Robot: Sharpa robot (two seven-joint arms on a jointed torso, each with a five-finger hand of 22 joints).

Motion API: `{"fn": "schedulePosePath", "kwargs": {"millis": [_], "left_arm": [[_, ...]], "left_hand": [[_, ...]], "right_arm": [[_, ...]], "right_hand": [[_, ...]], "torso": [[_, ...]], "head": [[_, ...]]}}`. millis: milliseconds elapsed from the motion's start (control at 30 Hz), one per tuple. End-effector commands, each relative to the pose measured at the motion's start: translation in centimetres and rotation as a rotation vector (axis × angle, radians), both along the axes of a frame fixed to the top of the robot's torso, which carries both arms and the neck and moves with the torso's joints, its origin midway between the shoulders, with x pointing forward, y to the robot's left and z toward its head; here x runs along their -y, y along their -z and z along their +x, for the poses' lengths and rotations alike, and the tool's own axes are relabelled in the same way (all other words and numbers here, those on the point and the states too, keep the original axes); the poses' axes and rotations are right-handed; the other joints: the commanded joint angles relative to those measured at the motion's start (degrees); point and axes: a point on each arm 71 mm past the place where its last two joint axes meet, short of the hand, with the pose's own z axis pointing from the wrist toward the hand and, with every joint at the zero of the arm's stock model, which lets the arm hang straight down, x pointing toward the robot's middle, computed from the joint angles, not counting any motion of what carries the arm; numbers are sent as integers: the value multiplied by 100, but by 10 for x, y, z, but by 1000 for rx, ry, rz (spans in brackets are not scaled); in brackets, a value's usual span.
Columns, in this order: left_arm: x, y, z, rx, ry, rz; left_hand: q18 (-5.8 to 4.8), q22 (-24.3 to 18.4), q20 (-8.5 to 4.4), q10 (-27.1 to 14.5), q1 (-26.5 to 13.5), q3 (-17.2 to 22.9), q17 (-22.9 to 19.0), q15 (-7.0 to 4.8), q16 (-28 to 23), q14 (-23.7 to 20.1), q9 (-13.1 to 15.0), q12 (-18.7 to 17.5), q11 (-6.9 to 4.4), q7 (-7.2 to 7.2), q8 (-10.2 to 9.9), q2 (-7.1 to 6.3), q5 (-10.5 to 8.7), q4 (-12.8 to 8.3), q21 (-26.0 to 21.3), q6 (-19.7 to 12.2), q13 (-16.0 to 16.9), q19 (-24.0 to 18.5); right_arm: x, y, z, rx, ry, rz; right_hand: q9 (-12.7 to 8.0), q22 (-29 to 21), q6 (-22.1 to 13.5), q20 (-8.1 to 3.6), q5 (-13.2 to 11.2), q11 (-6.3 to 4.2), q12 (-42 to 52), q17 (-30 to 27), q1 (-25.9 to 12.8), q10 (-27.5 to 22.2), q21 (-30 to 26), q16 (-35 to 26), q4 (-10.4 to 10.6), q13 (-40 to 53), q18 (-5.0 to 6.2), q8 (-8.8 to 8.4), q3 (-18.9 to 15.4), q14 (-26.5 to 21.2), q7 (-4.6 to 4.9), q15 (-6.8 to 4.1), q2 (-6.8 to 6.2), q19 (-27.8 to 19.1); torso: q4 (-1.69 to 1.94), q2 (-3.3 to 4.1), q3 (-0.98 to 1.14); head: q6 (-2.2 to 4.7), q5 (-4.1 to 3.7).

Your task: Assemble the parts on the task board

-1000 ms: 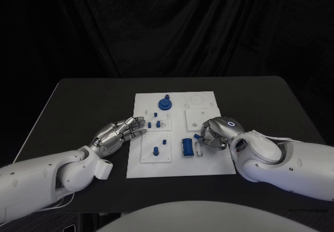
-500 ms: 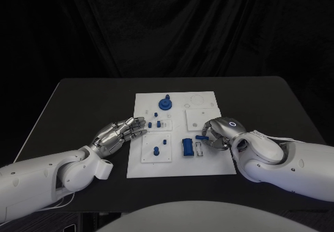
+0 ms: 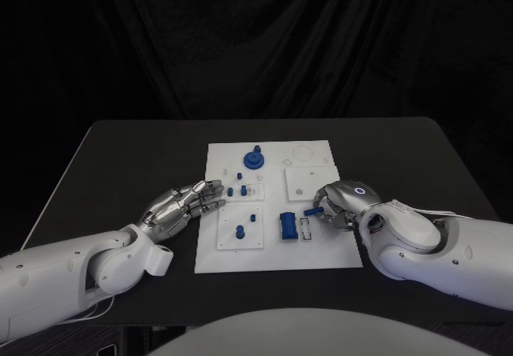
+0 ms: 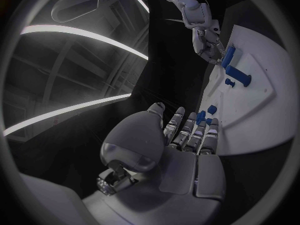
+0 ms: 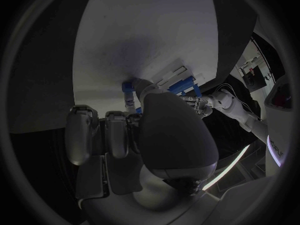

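Task board (image 3: 321,252) sits mid counter (image 3: 107,156): flat white plate, matte, with raised square sub-plates and shallow recesses. I see a blue round knob part (image 3: 254,158) standing near its far edge, two small blue pegs (image 3: 242,191) upright just below it, and a blue pin piece (image 3: 242,231) on the near-left sub-plate. A blue cylinder block (image 3: 288,225) lies in the near-middle, beside a slotted recess.

Right hand (image 3: 340,204) is over the board's right half, fingers curled down, pinching a small blue part (image 3: 311,211) at the fingertips just right of the cylinder block. Right wrist view shows the same: blue piece (image 5: 129,91) clamped between thumb and fingers, well above the white board (image 5: 144,30).

Left hand (image 3: 181,205) hovers at the board's left edge, fingers straight and side by side, holding nothing; fingertips next to the pegs. Left wrist view shows those fingers (image 4: 190,130) flat, reaching over the board edge (image 4: 250,130).
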Motion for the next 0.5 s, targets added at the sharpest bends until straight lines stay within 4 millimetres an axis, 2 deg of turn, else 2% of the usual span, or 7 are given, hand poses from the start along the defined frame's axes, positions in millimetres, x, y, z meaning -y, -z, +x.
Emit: {"fn": "schedulePosePath", "kwargs": {"millis": [33, 100, 233, 500], "left_arm": [[1, 0, -1, 0, 6, -18], [1, 0, -1, 0, 7, -18], [1, 0, -1, -1, 7, -19], [0, 0, -2, -1, 4, -16]], "left_hand": [[-115, 9, 5, 31, 20, 38, 7, -1, 25, 50, 5, 33, -5, 201, 38, 9, 10, -3, 27, 46, 7, 39], [-115, 9, 5, 31, 20, 38, 7, -1, 25, 50, 5, 33, -5, 201, 38, 9, 10, -3, 27, 46, 7, 39], [-116, 7, 5, 42, 20, 46, 8, 1, 28, 51, 6, 45, 6, 197, 40, 9, 10, -2, 27, 53, 9, 39], [-117, 10, 6, 55, 19, 56, 8, 3, 31, 53, 6, 57, 19, 194, 42, 11, 11, 1, 29, 54, 11, 44]], "right_arm": [[4, 4, -2, -11, 7, -35], [3, 2, -2, 1, 1, -21], [3, 0, -2, 28, -13, 12], [7, -8, -5, 86, -44, 80]], "right_hand": [[-36, 1241, 230, 26, -61, -10, 16, 843, 92, 597, 24, -18, -34, 1510, 69, -44, 142, 469, -38, 7, 6, 255], [-77, 1247, 365, 7, -98, -27, 16, 863, 130, 597, 40, -8, -84, 1510, 65, -107, 270, 474, -56, -11, 23, 262], [-85, 1259, 707, -28, -138, -75, 16, 890, 163, 597, 77, 5, -198, 1510, 56, -103, 425, 479, -115, -52, 52, 278], [-114, 1280, 816, -46, -190, -78, 16, 950, 168, 597, 138, 31, -295, 1510, 39, -180, 540, 491, -119, -63, 48, 304]], "torso": [[-1, 0, -3], [-4, 1, -2], [0, 2, -1], [1, 2, -1]], "head": [[-1, 2], [-1, 3], [-1, 3], [-1, 49]]}}
